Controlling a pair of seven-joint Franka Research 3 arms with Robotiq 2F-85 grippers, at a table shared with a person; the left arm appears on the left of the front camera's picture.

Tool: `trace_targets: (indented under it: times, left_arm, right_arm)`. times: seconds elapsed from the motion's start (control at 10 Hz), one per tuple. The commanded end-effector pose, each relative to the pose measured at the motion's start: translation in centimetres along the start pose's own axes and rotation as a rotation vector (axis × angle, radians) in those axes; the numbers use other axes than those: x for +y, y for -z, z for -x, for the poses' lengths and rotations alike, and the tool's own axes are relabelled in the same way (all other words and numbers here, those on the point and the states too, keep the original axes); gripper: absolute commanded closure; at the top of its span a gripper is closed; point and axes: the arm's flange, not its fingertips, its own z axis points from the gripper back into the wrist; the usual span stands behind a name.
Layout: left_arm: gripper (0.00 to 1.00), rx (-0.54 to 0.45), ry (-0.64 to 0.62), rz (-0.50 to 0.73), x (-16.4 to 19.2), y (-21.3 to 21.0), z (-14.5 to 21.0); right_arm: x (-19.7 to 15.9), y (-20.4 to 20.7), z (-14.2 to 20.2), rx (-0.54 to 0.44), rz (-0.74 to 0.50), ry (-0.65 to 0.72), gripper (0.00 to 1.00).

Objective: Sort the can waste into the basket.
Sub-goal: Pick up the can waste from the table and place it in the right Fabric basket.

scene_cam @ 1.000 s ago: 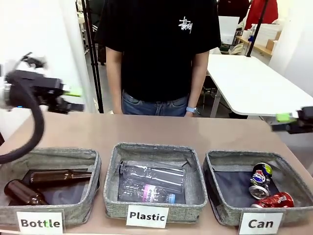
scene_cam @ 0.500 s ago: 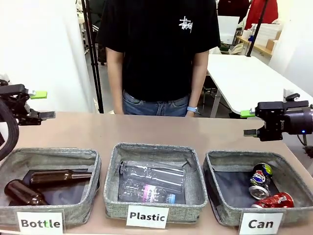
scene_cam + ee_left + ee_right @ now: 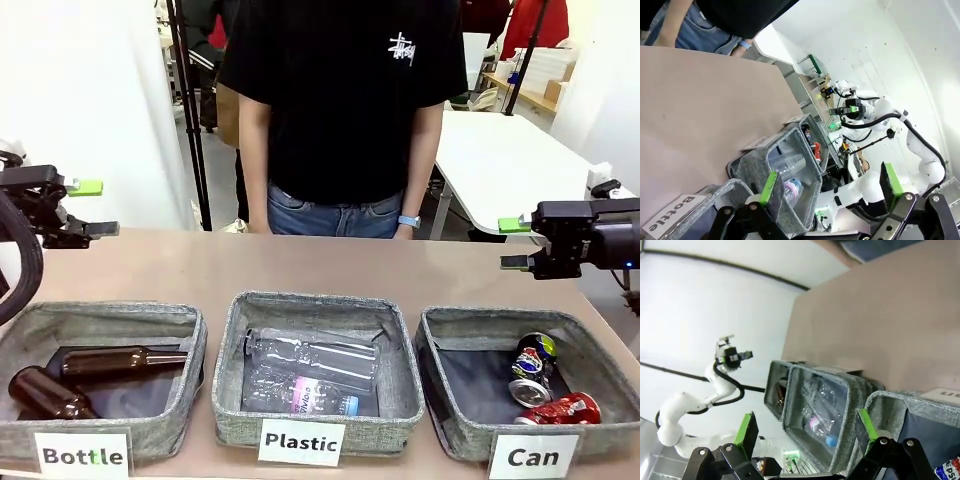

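Inside the basket lie both cans; left end effector and right end effector gape wide, empty.

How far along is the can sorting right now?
Looks done: the red can and the dark can both lie in the Can basket. Nothing is in hand: the left gripper and right gripper are open and empty, held above the table at either side. No can is left on the table, so nothing seems to remain.
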Motion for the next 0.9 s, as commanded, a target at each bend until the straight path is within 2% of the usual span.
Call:
trace_targets:
  times: [0.0,0.8]
  left_arm:
    - [0.00,0.008,-0.003,-0.012,-0.24,-0.06,0.10]
    - [0.00,0.008,-0.003,-0.012,-0.24,-0.06,0.10]
  right_arm:
    - [-0.24,-0.03,0.15,0.006,-0.009,-0.018,0.00]
    - [-0.24,-0.03,0.15,0.006,-0.009,-0.018,0.00]
